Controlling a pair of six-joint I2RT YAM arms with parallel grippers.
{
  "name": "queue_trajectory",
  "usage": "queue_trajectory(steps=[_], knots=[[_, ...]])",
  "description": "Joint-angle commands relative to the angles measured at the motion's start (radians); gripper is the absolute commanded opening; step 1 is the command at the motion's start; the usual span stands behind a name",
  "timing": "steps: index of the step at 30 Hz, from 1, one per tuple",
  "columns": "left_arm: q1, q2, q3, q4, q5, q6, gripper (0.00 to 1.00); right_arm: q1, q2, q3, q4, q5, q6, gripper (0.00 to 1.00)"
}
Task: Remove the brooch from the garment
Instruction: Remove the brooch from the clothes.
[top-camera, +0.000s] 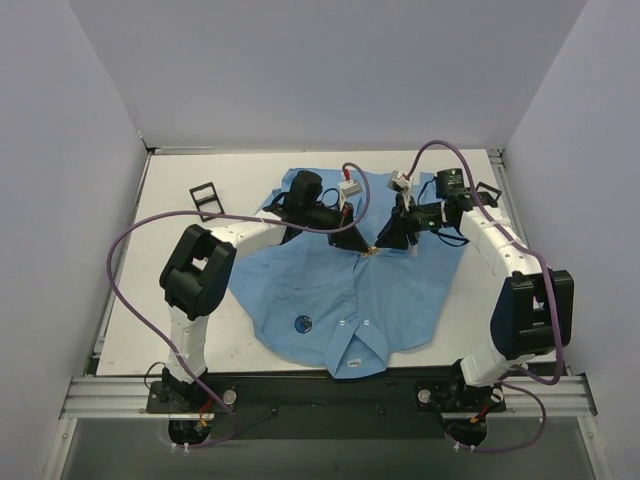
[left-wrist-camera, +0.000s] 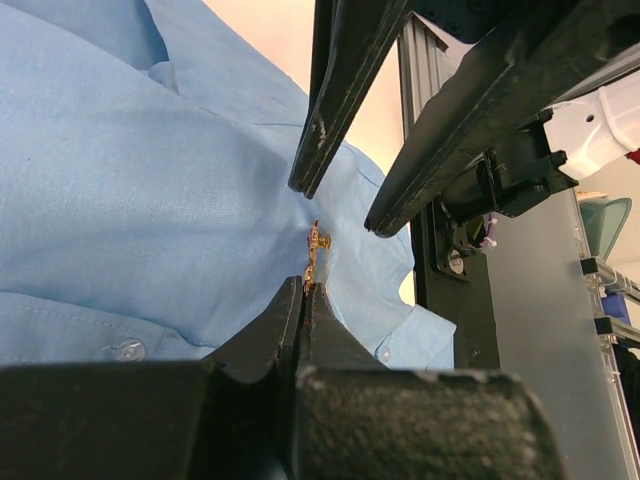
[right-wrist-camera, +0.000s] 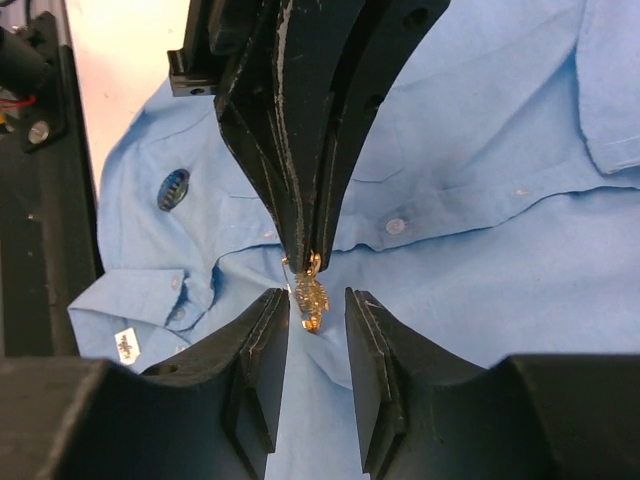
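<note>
The garment, a light blue shirt (top-camera: 330, 290), lies spread on the white table. A small gold brooch (top-camera: 372, 250) is pinned at its middle, and the cloth is pulled up into a peak there. It shows in the left wrist view (left-wrist-camera: 316, 245) and the right wrist view (right-wrist-camera: 311, 297). My left gripper (left-wrist-camera: 305, 288) is shut on the brooch's upper end. My right gripper (right-wrist-camera: 316, 296) is open, one finger on each side of the brooch, not touching it. A round dark-blue disc (top-camera: 303, 323) lies lower on the shirt, also in the right wrist view (right-wrist-camera: 173, 188), away from both grippers.
Black rectangular frames lie at the back left (top-camera: 203, 196) and back right (top-camera: 488, 190) of the table. The shirt's white neck label (right-wrist-camera: 126, 343) is near the front edge. A metal rail (top-camera: 320, 395) runs along the front. Grey walls enclose the table.
</note>
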Motion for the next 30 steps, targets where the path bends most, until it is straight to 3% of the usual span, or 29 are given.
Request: queue_trajectory(steps=[1, 20, 24, 30], knots=[[-0.004, -0.059, 0.004, 0.105, 0.044, -0.025, 0.0, -0.004, 0.01, 0.054, -0.058, -0.144, -0.046, 0.3], [-0.006, -0.045, -0.002, 0.164, 0.073, -0.089, 0.0, 0.02, 0.077, 0.077, -0.13, -0.041, -0.133, 0.26], [-0.007, -0.049, -0.005, 0.164, 0.073, -0.086, 0.0, 0.023, 0.081, 0.085, -0.136, -0.032, -0.131, 0.19], [-0.007, -0.047, 0.0, 0.174, 0.081, -0.095, 0.0, 0.026, 0.091, 0.088, -0.136, -0.014, -0.131, 0.26]])
